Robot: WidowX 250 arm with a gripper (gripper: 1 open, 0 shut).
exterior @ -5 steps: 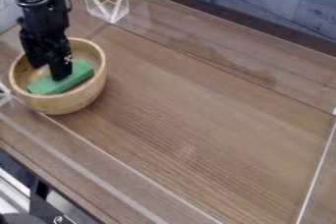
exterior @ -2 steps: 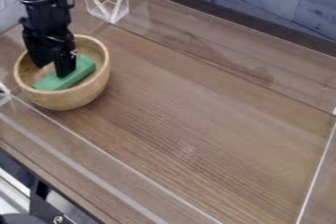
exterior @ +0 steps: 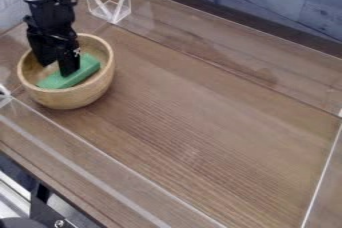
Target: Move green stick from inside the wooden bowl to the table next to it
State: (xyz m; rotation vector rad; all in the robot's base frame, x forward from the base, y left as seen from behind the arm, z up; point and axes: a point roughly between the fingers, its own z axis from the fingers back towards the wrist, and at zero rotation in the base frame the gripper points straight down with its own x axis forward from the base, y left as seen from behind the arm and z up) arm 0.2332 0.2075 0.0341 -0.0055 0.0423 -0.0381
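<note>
Black pincer [exterior: 59,68]: points straight down into the wooden bowl, jaws spread wide, fingertips at the level of the green stick; gripping nothing that can be confirmed.
Contact: fingers straddle or touch the middle of the stick; which of the two cannot be told at this resolution.
Green stick [exterior: 74,74]: lies tilted inside the bowl, partly hidden behind the pincer, bright green face visible to the right of the fingers.
Wooden bowl [exterior: 83,92]: light tan, round, thick rim; stands upright on the table near its left end.
Table [exterior: 214,122]: dark-brown wood grain, bare surface extending to the right of the bowl.
Acrylic walls [exterior: 80,167]: clear, standing along the table edges.
</note>
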